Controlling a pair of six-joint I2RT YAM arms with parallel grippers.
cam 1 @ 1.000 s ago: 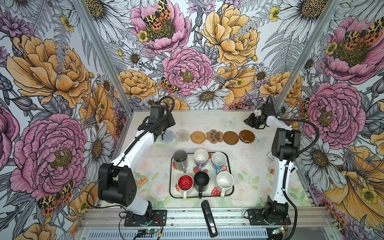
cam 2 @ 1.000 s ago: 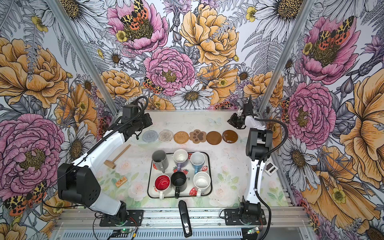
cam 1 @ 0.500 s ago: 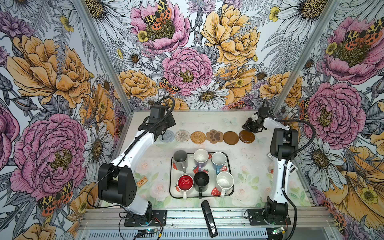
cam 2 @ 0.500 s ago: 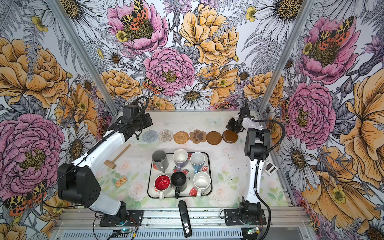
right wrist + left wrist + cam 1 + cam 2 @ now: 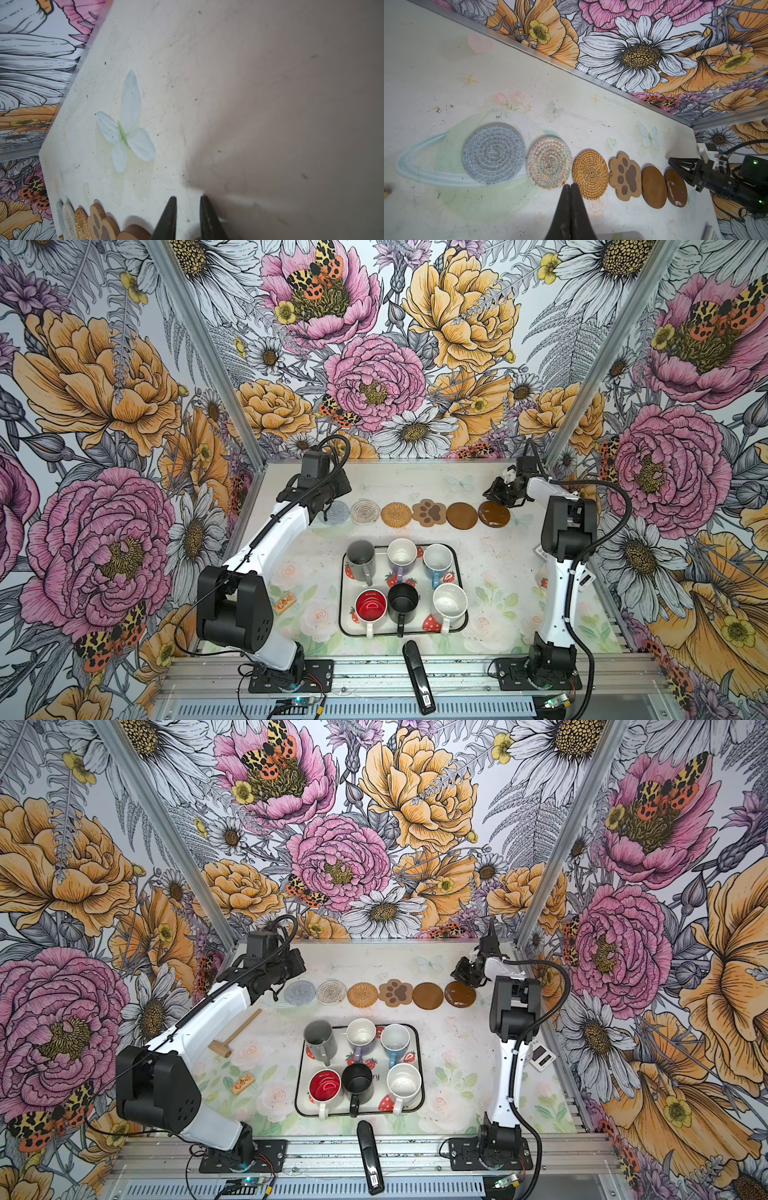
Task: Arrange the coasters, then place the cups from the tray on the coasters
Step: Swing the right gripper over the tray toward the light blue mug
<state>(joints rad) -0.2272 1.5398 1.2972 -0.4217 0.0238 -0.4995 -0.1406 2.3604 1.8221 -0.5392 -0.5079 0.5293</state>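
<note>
Six coasters lie flat in one row at the far side of the table (image 5: 498, 572), side by side. Starting at the left arm's end, they are the grey-blue crocheted coaster (image 5: 300, 992), the cream woven coaster (image 5: 331, 992), the rattan coaster (image 5: 363, 995), the paw coaster (image 5: 395, 992), the plain brown disc (image 5: 427, 995) and the shiny brown disc (image 5: 460, 994). The row looks done to me, so the mugs come next.

The left gripper (image 5: 571, 186) is shut tight with nothing in it. It hangs high over the table, near the grey-blue coaster's end of the row. The right gripper (image 5: 188, 200) has its fingers a little apart with nothing between the tips, low beside the shiny brown disc.

All six mugs stand upright on the strawberry tray (image 5: 345, 593), well apart from the row. The grey mug (image 5: 360, 558), lavender mug (image 5: 402, 551) and light blue mug (image 5: 437, 560) are at the back. The red-inside mug (image 5: 371, 605), black mug (image 5: 402, 599) and white mug (image 5: 449, 601) are in front.

I think the mugs are hard, smooth and much heavier than the coasters. They could slip, and they could chip if bumped. They stand close together, so fingers have little room between them. A good hold is one finger inside the rim and one outside, on a free side. The handles point to the front and could be pinched too. The coasters are light and may slide, so each mug should go straight down in the middle.
</note>
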